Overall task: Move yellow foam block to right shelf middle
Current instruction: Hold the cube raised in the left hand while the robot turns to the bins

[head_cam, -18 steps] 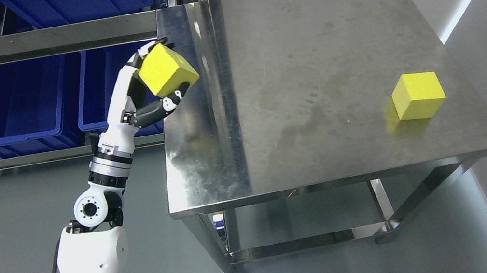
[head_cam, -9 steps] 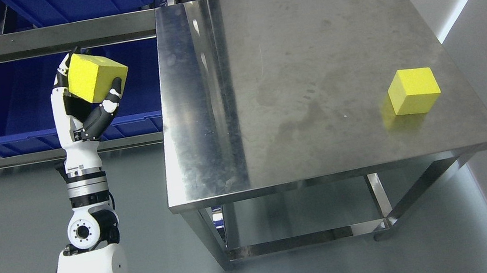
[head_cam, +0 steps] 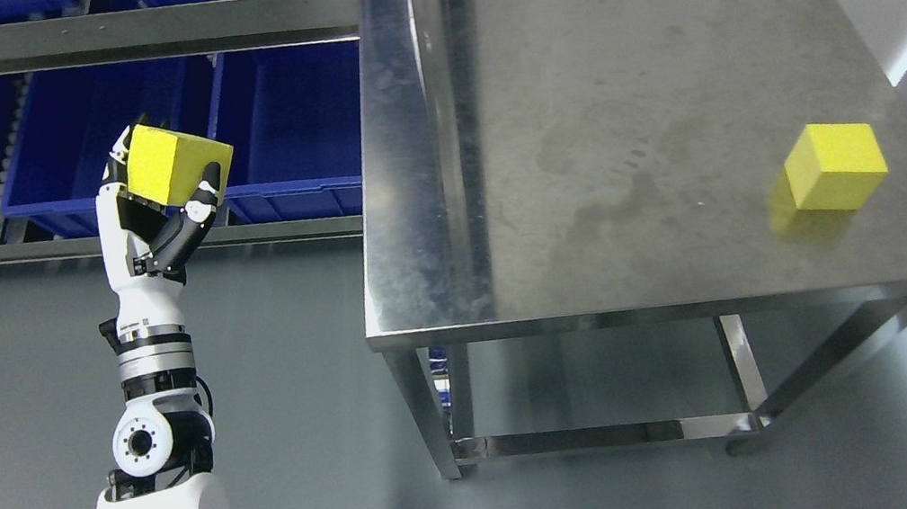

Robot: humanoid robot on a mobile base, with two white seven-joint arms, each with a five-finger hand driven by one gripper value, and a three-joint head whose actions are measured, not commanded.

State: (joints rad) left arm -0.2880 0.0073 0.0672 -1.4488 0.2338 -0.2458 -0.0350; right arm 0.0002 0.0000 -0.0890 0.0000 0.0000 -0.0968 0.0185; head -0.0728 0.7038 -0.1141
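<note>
L hand (head_cam: 154,213) grips foam block (head_cam: 175,164), blue bins (head_cam: 288,126)

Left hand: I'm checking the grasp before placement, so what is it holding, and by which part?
The left hand holds a yellow foam block, cradled from below, with fingers on its right side and others at its left edge.

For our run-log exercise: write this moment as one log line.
left robot hand: shut on held yellow foam block | position: raised before blue bins | second yellow block: on steel table | right arm: unseen

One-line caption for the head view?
Left hand holds a yellow block before blue bins; another block sits on the table.
</note>
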